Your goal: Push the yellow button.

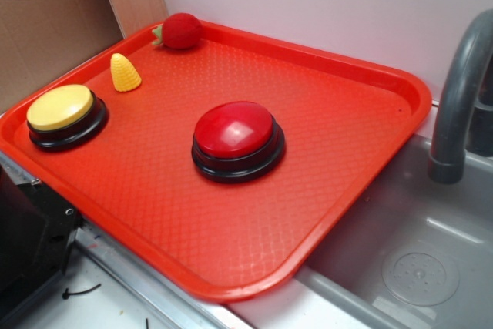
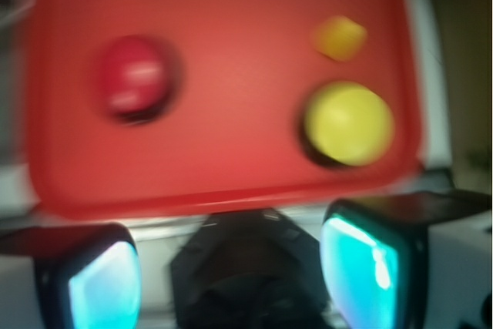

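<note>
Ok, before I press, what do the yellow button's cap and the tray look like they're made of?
The yellow button looks like hard moulded plastic: a smooth, softly glossy yellow dome with a faint highlight, set on a shinier black base. The tray also looks like rigid plastic, red, with a fine embossed diamond texture on its floor and a smooth raised rim.

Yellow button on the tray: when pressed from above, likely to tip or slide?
The yellow button probably won't tip: its black base is wide and sits flat on the red tray. The glossy dome may let an off-centre fingertip skid. The tray's textured surface should limit sliding.
</note>
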`<state>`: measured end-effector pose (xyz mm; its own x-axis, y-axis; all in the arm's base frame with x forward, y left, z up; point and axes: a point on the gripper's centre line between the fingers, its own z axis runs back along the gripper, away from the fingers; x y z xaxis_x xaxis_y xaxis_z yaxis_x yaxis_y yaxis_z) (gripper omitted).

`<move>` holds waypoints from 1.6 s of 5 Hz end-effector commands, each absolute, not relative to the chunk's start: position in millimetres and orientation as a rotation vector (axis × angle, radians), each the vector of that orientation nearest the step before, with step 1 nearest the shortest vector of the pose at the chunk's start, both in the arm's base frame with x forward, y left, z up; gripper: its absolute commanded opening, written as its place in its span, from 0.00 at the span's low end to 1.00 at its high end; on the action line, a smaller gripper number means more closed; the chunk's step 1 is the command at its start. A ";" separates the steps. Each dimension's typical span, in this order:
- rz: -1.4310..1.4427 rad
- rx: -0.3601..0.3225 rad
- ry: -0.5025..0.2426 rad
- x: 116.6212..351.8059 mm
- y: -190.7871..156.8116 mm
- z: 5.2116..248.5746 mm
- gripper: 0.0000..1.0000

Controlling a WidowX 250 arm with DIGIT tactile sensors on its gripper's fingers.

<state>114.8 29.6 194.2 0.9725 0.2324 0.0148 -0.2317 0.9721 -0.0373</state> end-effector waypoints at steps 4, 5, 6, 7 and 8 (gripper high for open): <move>0.106 0.066 0.023 154.6 109.8 60.1 1.00; 0.090 0.042 0.038 157.8 101.2 48.5 1.00; 0.086 0.024 0.061 157.3 97.3 38.0 1.00; 0.074 0.024 0.066 157.4 94.0 40.0 1.00; 0.083 0.039 0.049 157.0 91.6 57.9 1.00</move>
<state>150.7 91.2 52.5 0.9924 0.0989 -0.0738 -0.0967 0.9948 0.0333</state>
